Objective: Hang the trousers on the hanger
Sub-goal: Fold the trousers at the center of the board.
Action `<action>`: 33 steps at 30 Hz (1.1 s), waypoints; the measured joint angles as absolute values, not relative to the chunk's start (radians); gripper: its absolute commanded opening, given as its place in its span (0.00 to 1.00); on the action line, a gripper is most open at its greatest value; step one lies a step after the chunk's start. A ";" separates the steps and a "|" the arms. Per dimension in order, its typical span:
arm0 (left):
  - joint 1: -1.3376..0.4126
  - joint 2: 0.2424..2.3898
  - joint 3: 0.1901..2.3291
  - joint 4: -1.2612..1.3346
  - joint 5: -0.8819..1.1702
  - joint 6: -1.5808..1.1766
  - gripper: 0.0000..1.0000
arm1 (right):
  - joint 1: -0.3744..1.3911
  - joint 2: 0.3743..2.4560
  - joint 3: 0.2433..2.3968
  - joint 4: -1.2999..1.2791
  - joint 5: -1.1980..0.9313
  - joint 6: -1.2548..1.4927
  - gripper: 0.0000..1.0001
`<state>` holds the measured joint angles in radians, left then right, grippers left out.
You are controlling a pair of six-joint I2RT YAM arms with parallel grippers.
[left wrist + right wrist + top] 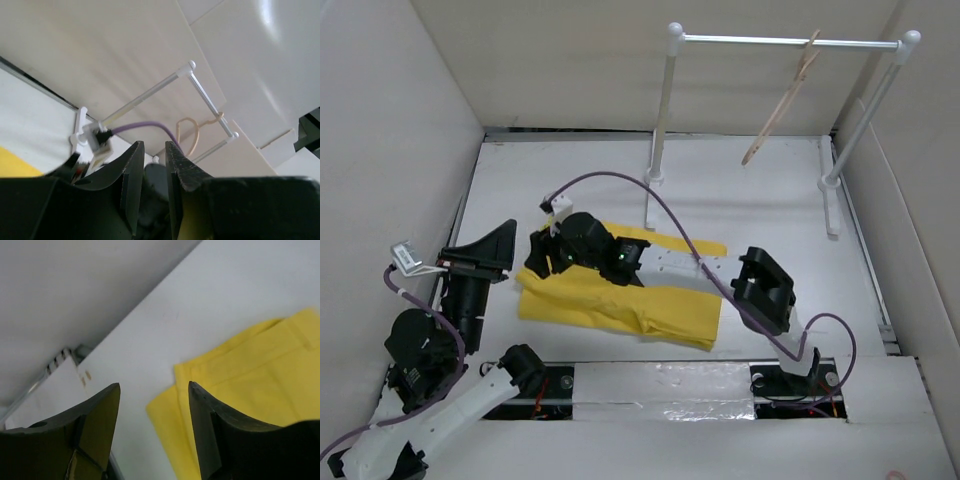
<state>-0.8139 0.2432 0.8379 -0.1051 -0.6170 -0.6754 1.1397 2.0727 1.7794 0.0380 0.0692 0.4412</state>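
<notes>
The yellow trousers (pixel 620 305) lie folded flat on the white table, mid-front. My right gripper (pixel 542 262) reaches across them to their left end, well above the cloth. In the right wrist view it (pixel 155 385) is open and empty, with the trousers' edge (pixel 250 380) under its right finger. The beige hanger (pixel 785 100) hangs tilted from the white rail at the back right; its hook shows in the left wrist view (pixel 192 132). My left gripper (pixel 505 232) is raised left of the trousers, clear of them. Its jaws (pixel 154 144) stand a narrow gap apart, holding nothing.
The white rail (pixel 790 42) on two posts stands at the back of the table (pixel 750 200). White walls box in the left, back and right sides. A purple cable (pixel 650 190) arcs over the table from the right wrist.
</notes>
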 measured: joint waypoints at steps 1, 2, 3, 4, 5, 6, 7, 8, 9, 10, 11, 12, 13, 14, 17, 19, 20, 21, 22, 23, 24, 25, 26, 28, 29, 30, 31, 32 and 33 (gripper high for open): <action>-0.814 0.233 0.836 -0.115 -0.628 -0.678 0.22 | 1.155 2.078 1.752 0.040 0.059 0.443 0.64; -0.813 0.225 0.830 -0.120 -0.638 -0.681 0.22 | 1.166 2.068 1.714 0.041 0.056 0.445 0.64; -0.813 0.220 0.822 -0.124 -0.645 -0.682 0.22 | 1.172 2.045 1.663 0.052 0.054 0.444 0.62; -0.812 0.220 0.812 -0.125 -0.651 -0.683 0.22 | 1.176 2.007 1.603 0.060 0.059 0.444 0.56; -0.811 0.222 0.801 -0.126 -0.653 -0.686 0.22 | 1.176 1.961 1.544 0.062 0.068 0.442 0.52; -0.810 0.229 0.791 -0.128 -0.654 -0.689 0.22 | 1.172 1.911 1.490 0.065 0.079 0.440 0.46; -0.810 0.241 0.780 -0.128 -0.654 -0.691 0.23 | 1.168 1.854 1.433 0.082 0.092 0.439 0.26; -0.810 0.258 0.767 -0.124 -0.649 -0.693 0.23 | 1.163 1.790 1.369 0.097 0.107 0.437 0.15; -0.810 0.281 0.753 -0.115 -0.641 -0.696 0.23 | 1.159 1.723 1.307 0.111 0.121 0.440 0.08; -0.810 0.308 0.737 -0.101 -0.631 -0.698 0.23 | 1.153 1.656 1.241 0.138 0.137 0.444 0.00; -0.810 0.343 0.718 -0.088 -0.618 -0.699 0.24 | 1.149 1.597 1.179 0.159 0.151 0.448 0.00; -0.810 0.385 0.701 -0.075 -0.606 -0.701 0.24 | 1.148 1.550 1.126 0.175 0.160 0.456 0.00; -0.810 0.435 0.684 -0.066 -0.592 -0.704 0.24 | 1.148 1.496 1.058 0.194 0.171 0.464 0.00; -0.810 0.488 0.669 -0.055 -0.580 -0.707 0.24 | 1.150 1.463 1.002 0.220 0.182 0.471 0.00; -0.810 0.633 0.610 0.001 -0.546 -0.714 0.24 | 1.176 1.427 0.859 0.226 0.219 0.495 0.00; -0.810 0.738 0.572 0.027 -0.524 -0.717 0.24 | 1.208 1.429 0.777 0.217 0.240 0.514 0.00; -0.810 0.788 0.556 0.039 -0.516 -0.719 0.24 | 1.222 1.433 0.745 0.216 0.245 0.522 0.00; -0.810 0.828 0.542 0.047 -0.509 -0.723 0.23 | 1.237 1.440 0.712 0.217 0.252 0.533 0.00; -0.810 0.856 0.528 0.056 -0.503 -0.727 0.23 | 1.250 1.451 0.688 0.218 0.258 0.546 0.00; -0.807 0.892 0.503 0.067 -0.492 -0.737 0.23 | 1.266 1.466 0.667 0.219 0.266 0.561 0.00; -0.800 0.912 0.483 0.078 -0.475 -0.744 0.23 | 1.283 1.482 0.650 0.218 0.282 0.580 0.00; -0.790 0.927 0.461 0.090 -0.459 -0.752 0.23 | 1.305 1.499 0.633 0.220 0.300 0.599 0.00; -0.776 0.934 0.436 0.099 -0.443 -0.761 0.23 | 1.333 1.513 0.616 0.223 0.319 0.619 0.00; -0.746 0.931 0.385 0.113 -0.418 -0.777 0.23 | 1.390 1.535 0.581 0.229 0.348 0.665 0.00; -0.729 0.924 0.357 0.121 -0.408 -0.786 0.23 | 1.414 1.540 0.568 0.253 0.367 0.687 0.00; -0.711 0.913 0.329 0.127 -0.396 -0.794 0.23 | 1.430 1.544 0.565 0.265 0.377 0.710 0.00; -0.690 0.898 0.302 0.132 -0.381 -0.801 0.23 | 1.439 1.546 0.562 0.273 0.386 0.730 0.00; -0.665 0.879 0.277 0.132 -0.362 -0.807 0.23 | 1.446 1.544 0.558 0.275 0.393 0.746 0.00; -0.640 0.860 0.255 0.133 -0.345 -0.811 0.23 | 1.449 1.539 0.556 0.271 0.398 0.759 0.00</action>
<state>-0.6395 0.8604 0.2554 0.1329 -0.3454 -0.8108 1.4494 1.5394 0.5560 0.2707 0.3985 0.7593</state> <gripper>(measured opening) 0.229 0.009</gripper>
